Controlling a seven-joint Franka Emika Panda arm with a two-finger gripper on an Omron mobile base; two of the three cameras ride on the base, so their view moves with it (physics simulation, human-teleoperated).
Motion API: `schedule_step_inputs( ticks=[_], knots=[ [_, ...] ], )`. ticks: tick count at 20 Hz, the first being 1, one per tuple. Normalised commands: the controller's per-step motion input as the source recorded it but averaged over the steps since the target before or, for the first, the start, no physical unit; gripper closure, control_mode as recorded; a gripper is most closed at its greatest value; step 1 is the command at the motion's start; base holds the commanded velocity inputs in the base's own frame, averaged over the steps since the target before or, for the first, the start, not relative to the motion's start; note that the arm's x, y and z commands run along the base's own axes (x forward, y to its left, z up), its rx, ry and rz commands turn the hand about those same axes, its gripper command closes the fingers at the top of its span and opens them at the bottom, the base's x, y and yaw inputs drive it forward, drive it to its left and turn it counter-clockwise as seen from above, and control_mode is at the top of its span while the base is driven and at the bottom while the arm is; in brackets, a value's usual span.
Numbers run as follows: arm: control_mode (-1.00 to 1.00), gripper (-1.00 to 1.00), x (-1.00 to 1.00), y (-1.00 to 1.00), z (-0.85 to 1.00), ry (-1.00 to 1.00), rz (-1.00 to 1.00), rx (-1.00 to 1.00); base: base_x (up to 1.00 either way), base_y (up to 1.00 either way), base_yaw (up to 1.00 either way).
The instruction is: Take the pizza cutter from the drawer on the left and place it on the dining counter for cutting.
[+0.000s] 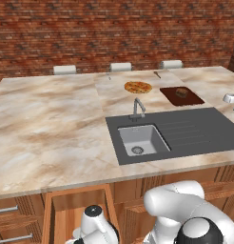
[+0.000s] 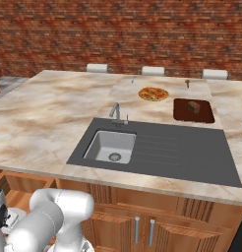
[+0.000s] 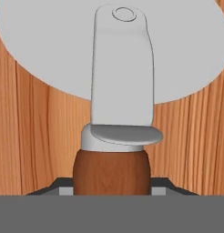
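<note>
Worktop: the large beige-and-tan marbled stone dining worktop (image 1: 52, 124) on brown wooden cabinets spans both base views.
Sink: a dark grey sink panel (image 1: 195, 133) with a grey basin and a silver tap (image 1: 137, 107) is set into the worktop at about 4 o'clock from its centre.
Drawer: the wide brown wooden drawer (image 1: 66, 209) with a lighter inside stands pulled out at 6 o'clock in the left base view; its floor (image 3: 36, 132) is the backdrop of the hand view.
Cutting board: a dark red-brown board (image 1: 181, 96) with a small brown lump on it lies at 1 o'clock from the sink.
Pizza: a round orange pizza (image 1: 138, 87) lies just left of the board.
Pizza cutter: the reddish-brown wooden-handled pizza cutter (image 3: 111, 175), with its grey arm and round grey blade pointing to 12 o'clock, lies over the drawer floor, seen close in the hand view.
End effector: the end effector (image 3: 112, 190) has its dark fingertips at either side of the handle; whether they press on it cannot be told.
Writing: none can be read.
</note>
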Motion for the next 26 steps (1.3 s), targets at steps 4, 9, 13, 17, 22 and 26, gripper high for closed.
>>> schedule_step_inputs(
  ticks=[4,9,13,17,22,26],
  knots=[
    [-1.00,1.00,-0.06,-0.02,0.56,-0.10,0.00,0.00,0.00,0.00,0.00],
    [-1.00,1.00,-0.09,-0.01,0.89,-0.03,0.00,0.00,0.00,0.00,0.00],
    [-1.00,1.00,-0.13,0.00,0.98,0.00,0.00,0.00,0.00,0.00,0.00],
    [-1.00,1.00,-0.21,-0.02,0.95,0.00,0.00,0.00,0.00,0.00,0.00],
    [-1.00,1.00,-0.23,-0.15,0.76,0.00,0.00,0.00,0.00,0.00,0.00],
    [-1.00,1.00,-0.28,-0.41,0.46,-0.04,0.00,0.00,0.00,0.00,0.00]
  ],
)
